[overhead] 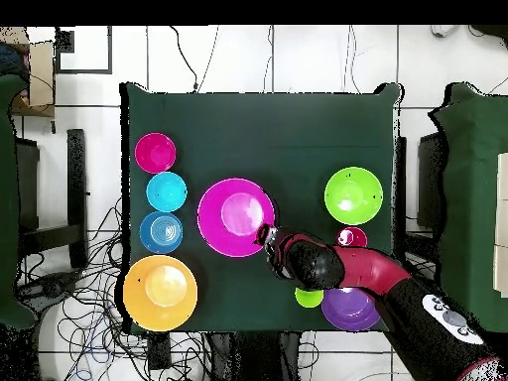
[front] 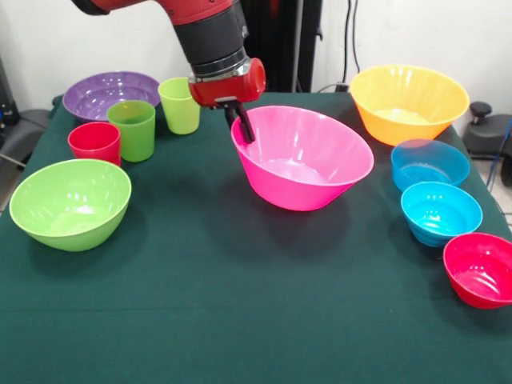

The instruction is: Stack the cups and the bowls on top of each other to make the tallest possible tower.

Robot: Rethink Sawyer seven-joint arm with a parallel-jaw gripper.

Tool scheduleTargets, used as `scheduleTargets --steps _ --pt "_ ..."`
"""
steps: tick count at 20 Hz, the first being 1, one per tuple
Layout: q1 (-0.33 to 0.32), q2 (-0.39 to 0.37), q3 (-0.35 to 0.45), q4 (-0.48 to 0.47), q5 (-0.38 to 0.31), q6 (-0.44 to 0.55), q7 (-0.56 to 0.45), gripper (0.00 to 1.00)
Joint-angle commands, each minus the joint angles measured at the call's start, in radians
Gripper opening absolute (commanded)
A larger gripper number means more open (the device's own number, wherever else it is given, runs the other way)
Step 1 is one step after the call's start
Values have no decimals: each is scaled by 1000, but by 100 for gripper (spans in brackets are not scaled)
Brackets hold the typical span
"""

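My hand (front: pixel 243 126) is clamped on the far-left rim of the pink bowl (front: pixel 308 160), which hangs tilted just above mid-table (front: pixel 240 320); I judge a slow, level lift best, the rim hold being prone to slipping.

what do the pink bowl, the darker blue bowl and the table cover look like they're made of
Pink bowl: likely glossy plastic, with bright highlights inside. Darker blue bowl: probably see-through plastic, since the cloth shows faintly through its wall. Table cover: dark green cloth, matte, no shine.

A dark green tablecloth (front: pixel 240 320) covers the table; cables (overhead: pixel 89 337) trail beside it.
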Motion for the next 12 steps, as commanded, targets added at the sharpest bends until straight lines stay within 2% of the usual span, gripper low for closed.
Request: scheduleTargets --steps 1,12 --pt "-10 -29 60 -94 -79 123 -163 0" --pt "-25 -17 74 -121 -100 148 -177 0"
